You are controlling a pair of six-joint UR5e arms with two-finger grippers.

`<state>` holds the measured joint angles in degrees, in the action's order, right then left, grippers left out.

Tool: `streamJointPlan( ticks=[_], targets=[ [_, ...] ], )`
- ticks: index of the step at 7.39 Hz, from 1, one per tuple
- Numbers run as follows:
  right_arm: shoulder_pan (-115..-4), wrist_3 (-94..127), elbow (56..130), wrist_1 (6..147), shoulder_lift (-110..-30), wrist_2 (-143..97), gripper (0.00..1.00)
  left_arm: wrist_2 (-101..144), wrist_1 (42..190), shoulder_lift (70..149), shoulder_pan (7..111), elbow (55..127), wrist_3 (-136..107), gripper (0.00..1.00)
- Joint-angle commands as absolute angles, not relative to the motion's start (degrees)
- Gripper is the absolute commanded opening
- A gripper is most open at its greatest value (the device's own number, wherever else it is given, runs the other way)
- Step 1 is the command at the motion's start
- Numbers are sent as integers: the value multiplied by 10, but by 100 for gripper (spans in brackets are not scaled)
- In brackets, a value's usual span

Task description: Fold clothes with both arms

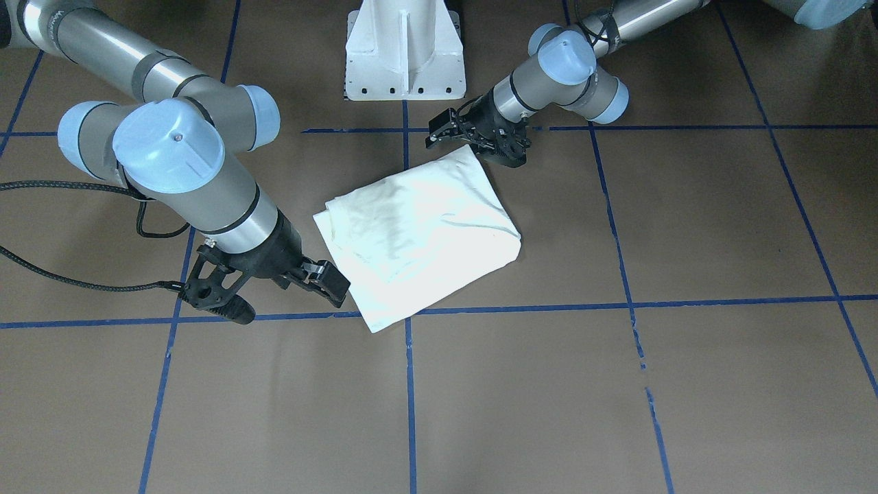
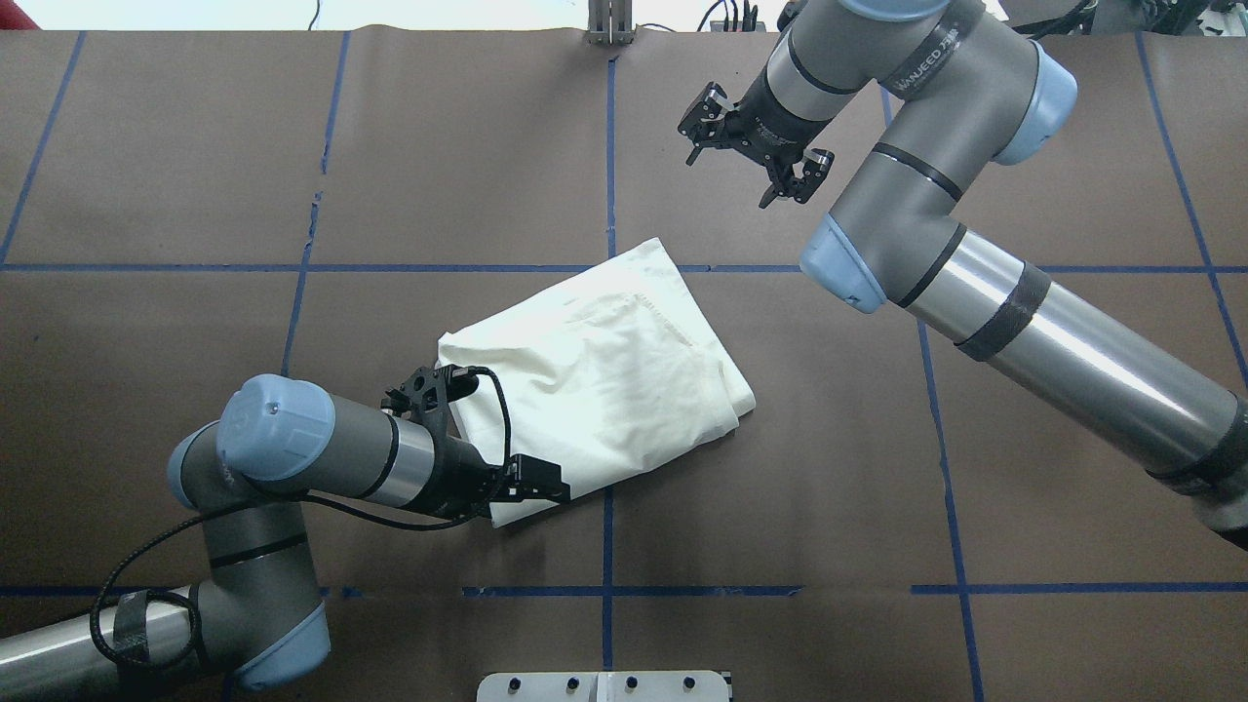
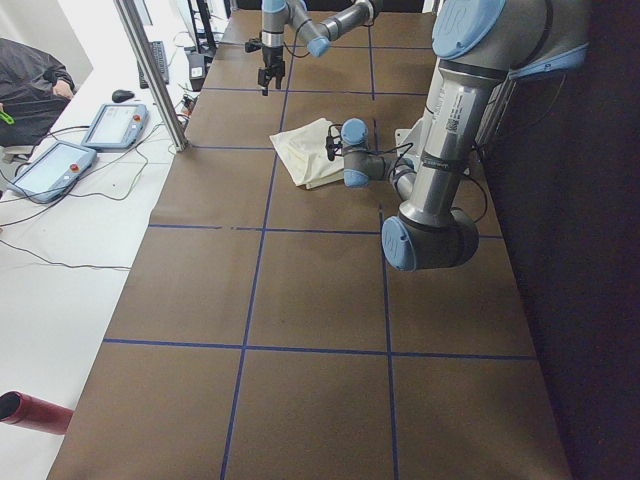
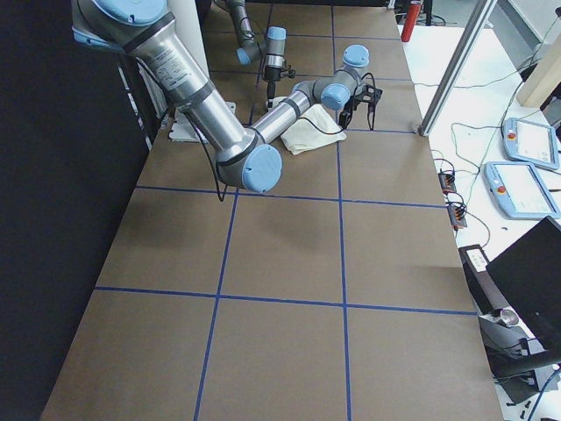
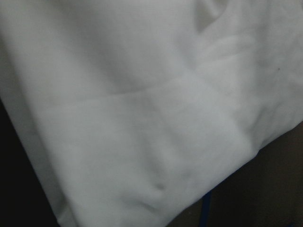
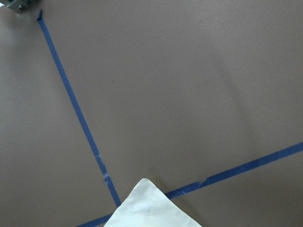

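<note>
The shirt (image 2: 604, 380) lies folded into a soft cream rectangle at mid-table (image 2: 195, 175), plain side up. Its long axis runs diagonally from the robot's near left to its far right. The left tool (image 2: 483, 434), jaws apart, sits at the near-left short edge and is the nearer one. The right tool (image 2: 729, 175), jaws also apart, hangs above bare table beyond the far corner, clear of the faintly creased cloth.
</note>
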<state>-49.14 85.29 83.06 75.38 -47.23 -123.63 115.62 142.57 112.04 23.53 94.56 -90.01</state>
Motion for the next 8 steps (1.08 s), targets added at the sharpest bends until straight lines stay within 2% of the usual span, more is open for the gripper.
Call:
streamJointPlan(
  ticks=[1,3,5,6,8],
  targets=[
    [-499,809,851,757,-499,-1232,100,1208,1399,1098,325,973,-841,100],
    [-538,744,872,760,-532,-1242,100,1254,1313,1046,431,1053,-727,100],
    [-589,585,914,878,-560,-1248,100,1247,1115,1045,520,1126,-640,100],
    [-617,480,953,947,-591,-1246,100,1246,1035,1043,586,1140,-535,100],
    [-699,293,1010,983,-700,-1263,100,1246,907,1035,712,1125,-302,100]
  ],
)
